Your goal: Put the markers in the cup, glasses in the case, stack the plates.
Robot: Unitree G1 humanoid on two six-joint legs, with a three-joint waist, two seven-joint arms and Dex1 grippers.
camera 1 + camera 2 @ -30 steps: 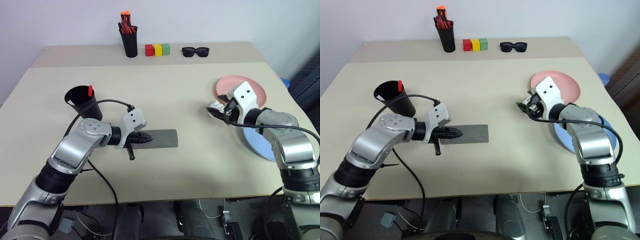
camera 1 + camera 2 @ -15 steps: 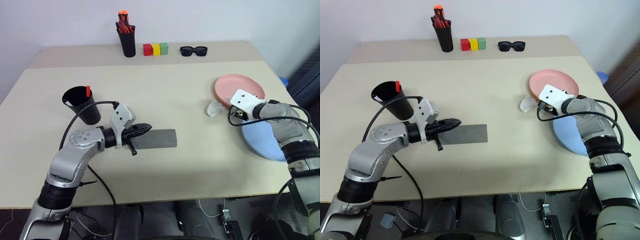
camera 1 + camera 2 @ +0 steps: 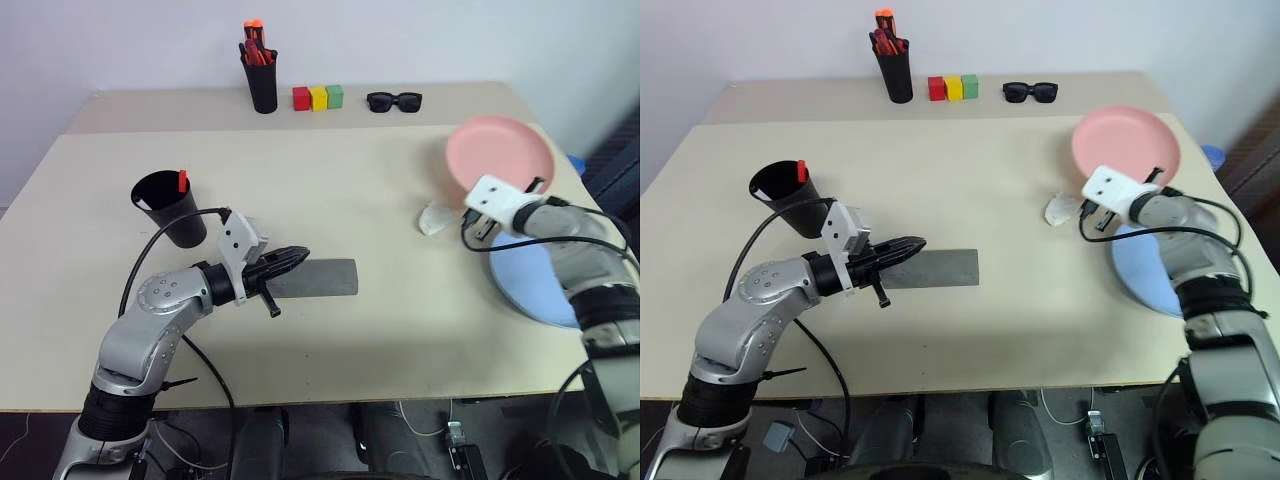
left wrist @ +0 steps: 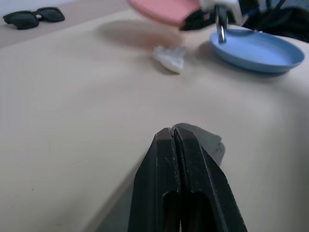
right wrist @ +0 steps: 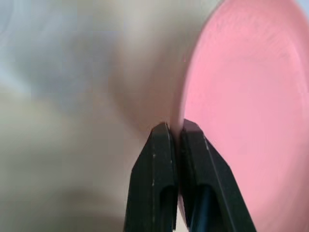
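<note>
My right gripper (image 5: 175, 126) is shut on the rim of the salmon pink plate (image 3: 500, 152), which hangs tilted above the table at the right. Just in front of it the light blue plate (image 3: 535, 292) lies flat on the table. At the left my left gripper (image 3: 300, 255) is shut and holds nothing, level over the near end of the grey case (image 3: 328, 277), which lies flat. The wide black cup (image 3: 170, 207) stands behind my left arm, and a marker's red cap (image 3: 181, 182) sticks out of it. The glasses are in view.
A small white crumpled thing (image 3: 435, 217) lies left of the pink plate. Along the back of the table (image 3: 350, 170) stand a slim black pen cup with red-orange pens (image 3: 262, 80), three coloured blocks (image 3: 317, 97) and black sunglasses (image 3: 392, 101).
My right gripper has shut on the pink plate's rim and lifted it off the table, tilting it up and to the right. The left gripper stayed shut and turned a little over the case.
</note>
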